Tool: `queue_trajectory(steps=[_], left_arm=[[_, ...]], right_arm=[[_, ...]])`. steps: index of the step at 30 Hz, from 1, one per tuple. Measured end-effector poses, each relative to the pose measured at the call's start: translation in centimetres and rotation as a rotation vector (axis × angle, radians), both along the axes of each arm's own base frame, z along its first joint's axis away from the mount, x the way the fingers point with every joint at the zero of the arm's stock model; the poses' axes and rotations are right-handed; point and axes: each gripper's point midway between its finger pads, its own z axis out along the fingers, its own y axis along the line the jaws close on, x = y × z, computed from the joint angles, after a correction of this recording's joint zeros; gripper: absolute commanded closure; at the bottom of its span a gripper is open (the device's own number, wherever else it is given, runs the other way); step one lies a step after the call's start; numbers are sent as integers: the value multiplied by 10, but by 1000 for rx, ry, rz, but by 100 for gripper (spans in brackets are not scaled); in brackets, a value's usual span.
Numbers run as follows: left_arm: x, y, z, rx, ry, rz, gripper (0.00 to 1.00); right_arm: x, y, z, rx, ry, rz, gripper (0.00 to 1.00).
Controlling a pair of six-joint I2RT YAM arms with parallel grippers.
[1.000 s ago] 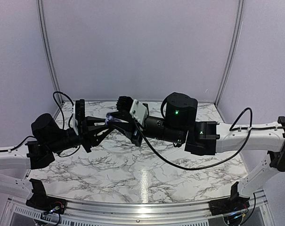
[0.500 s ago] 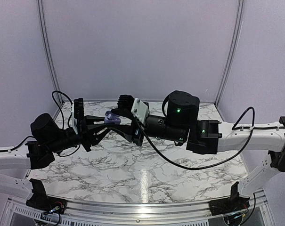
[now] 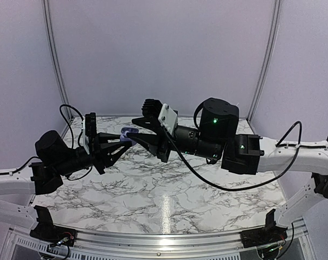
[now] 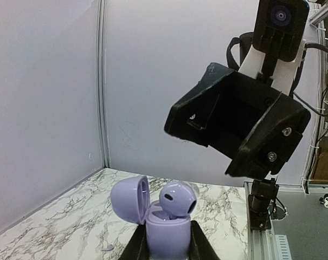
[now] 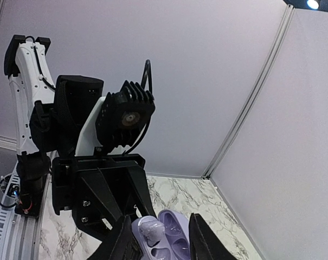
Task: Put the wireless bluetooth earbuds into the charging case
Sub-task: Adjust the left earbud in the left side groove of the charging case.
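Note:
My left gripper point(image 4: 167, 250) is shut on the body of a lilac charging case point(image 4: 166, 235), held upright above the table with its lid point(image 4: 128, 199) swung open to the back. One lilac earbud point(image 4: 178, 201) stands in a slot of the case, its round head sticking out above the rim. My right gripper point(image 4: 237, 116) hangs above and to the right of the case, open, holding nothing and touching nothing. In the right wrist view its fingers point(image 5: 199, 234) stand apart on either side of the case point(image 5: 174, 241) and the earbud point(image 5: 151, 229). From above, both grippers meet at the case point(image 3: 129, 132).
The marble table point(image 3: 169, 189) lies below both arms, bounded by pale walls at the back and sides. A small pale lilac piece point(image 4: 107, 248) lies on the table left of the case. A metal rail point(image 4: 261, 238) edges the table at the front.
My right arm has drawn back to the right and slightly up, away from the case. The left gripper has kept the case in place.

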Motion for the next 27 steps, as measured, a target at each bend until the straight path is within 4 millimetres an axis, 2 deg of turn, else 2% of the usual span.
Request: queue_trajectory(steps=[5, 13, 27], left_arm=[[-1, 0, 0, 1, -1, -6, 100], [-1, -1, 0, 1, -1, -9, 100], [-2, 1, 0, -1, -3, -4, 100]], right_arm=[[6, 5, -8, -27, 10, -25, 66], [12, 10, -9, -35, 15, -46, 72], [23, 21, -18, -75, 27, -85, 74]])
